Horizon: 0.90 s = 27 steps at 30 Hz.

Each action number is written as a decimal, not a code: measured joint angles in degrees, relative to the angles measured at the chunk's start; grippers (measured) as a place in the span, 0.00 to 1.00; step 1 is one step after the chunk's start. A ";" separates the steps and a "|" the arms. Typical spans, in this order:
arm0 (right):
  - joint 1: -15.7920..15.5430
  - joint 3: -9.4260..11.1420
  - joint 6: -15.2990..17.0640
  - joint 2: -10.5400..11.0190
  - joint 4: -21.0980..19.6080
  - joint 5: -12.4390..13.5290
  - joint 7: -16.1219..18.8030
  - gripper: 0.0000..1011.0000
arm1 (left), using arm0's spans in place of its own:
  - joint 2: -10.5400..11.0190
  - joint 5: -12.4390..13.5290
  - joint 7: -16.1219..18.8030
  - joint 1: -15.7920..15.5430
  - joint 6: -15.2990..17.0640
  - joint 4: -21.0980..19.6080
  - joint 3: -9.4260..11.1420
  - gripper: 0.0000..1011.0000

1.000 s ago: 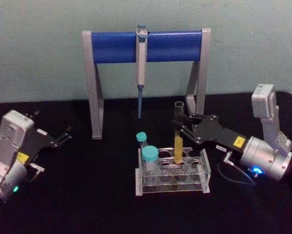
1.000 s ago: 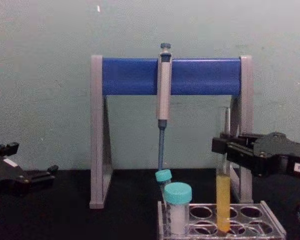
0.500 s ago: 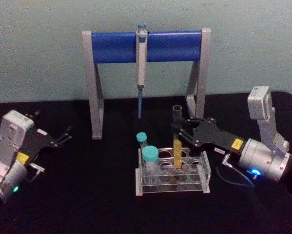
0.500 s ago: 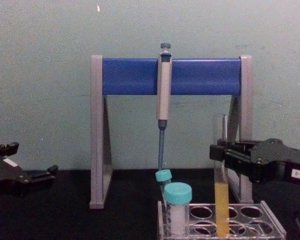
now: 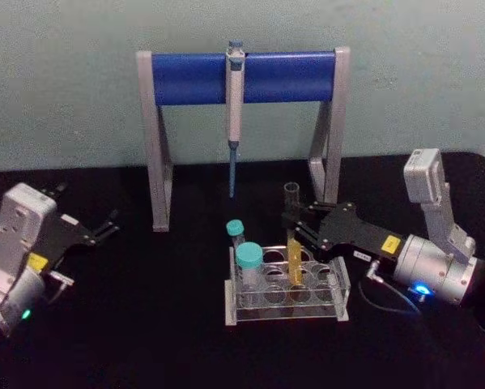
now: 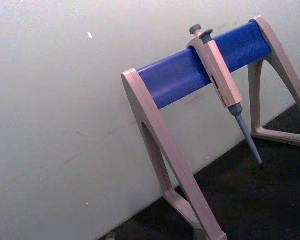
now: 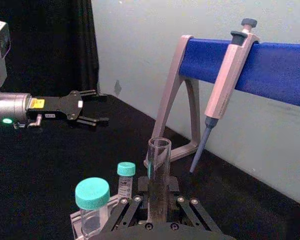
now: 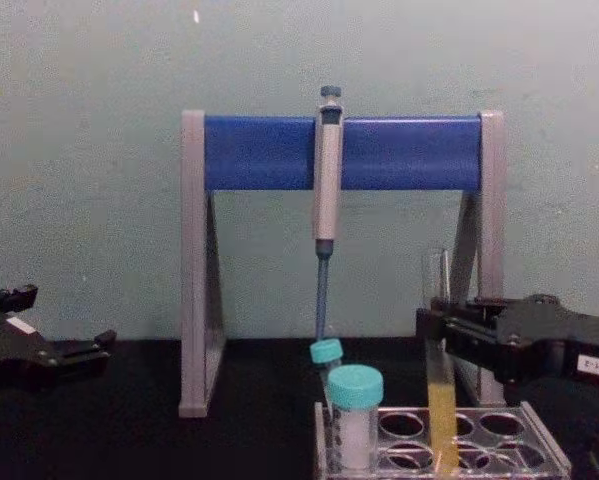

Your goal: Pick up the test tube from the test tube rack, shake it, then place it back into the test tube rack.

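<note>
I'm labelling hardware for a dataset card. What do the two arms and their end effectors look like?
Both match: black flat-linkage end effector, yellow sticker, silver-grey cylindrical wrist, pale grey box. The left end effector shows a green light; the right end effector a blue light and a thin grey cable.

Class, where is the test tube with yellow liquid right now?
Head view, right of centre: the test tube stands upright with its lower end in the test tube rack, right of the teal-capped tubes, the right gripper shut on it.
</note>
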 joint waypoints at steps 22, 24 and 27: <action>0.15 -0.32 0.96 0.16 0.11 -0.14 -0.23 0.23 | 0.00 0.00 0.00 0.00 0.00 0.00 0.00 0.99; 0.15 -0.30 0.96 0.15 0.11 -0.19 -0.42 0.23 | 0.00 0.00 0.00 0.00 0.00 0.00 0.00 0.99; 0.13 -0.28 0.96 0.14 0.11 -0.24 -0.50 0.23 | 0.00 0.00 0.00 0.00 0.00 0.00 0.00 0.99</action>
